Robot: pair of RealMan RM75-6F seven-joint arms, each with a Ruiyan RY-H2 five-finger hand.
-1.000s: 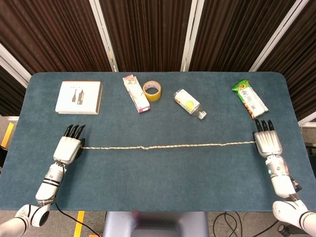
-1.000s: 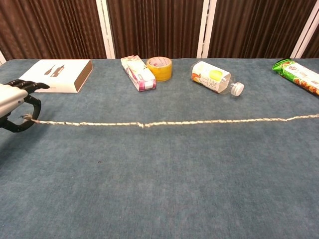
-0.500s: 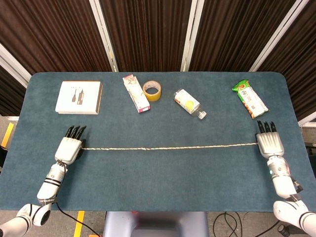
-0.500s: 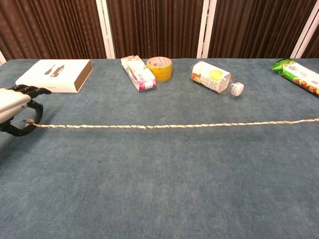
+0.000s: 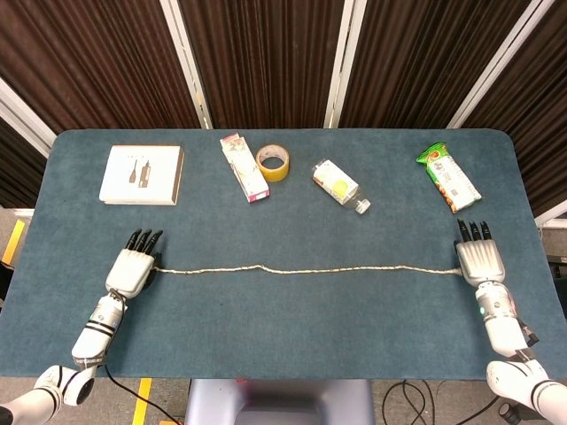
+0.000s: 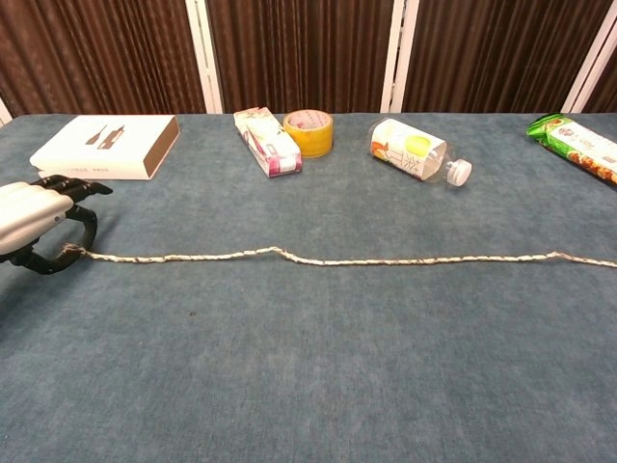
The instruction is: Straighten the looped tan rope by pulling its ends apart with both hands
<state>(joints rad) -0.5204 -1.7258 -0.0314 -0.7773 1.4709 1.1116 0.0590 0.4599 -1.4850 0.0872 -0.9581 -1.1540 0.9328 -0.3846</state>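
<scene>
A: where's the tan rope (image 5: pixel 306 269)?

B: flat on the blue table (image 5: pixel 292 328), stretched nearly full width between both hands; no loop left, just a small kink left of centre. In the chest view (image 6: pixel 318 258) it runs from the left hand off the right edge.

A: left hand (image 5: pixel 133 270)?

B: palm down at the rope's left end; chest view shows thumb and a finger pinching that end (image 6: pixel 39 227), other fingers extended forward.

A: right hand (image 5: pixel 479 258)?

B: palm down at the rope's right end, fingers pointing away from the robot; rope end disappears under it; cannot tell whether it is pinched or merely covered. Outside the chest view.

A: containers?

B: clear plastic bottle (image 5: pixel 336 184) lying on its side, white cap toward the near right, yellow-and-white label; contents can't be read. White flat box (image 5: pixel 142 173) closed, far left. Pink-and-white carton (image 5: pixel 244 167) lying closed, just beside a yellow tape roll (image 5: pixel 273 162); can't tell if they touch. Green snack packet (image 5: pixel 447 176) sealed, far right; all well apart from the rope.
</scene>
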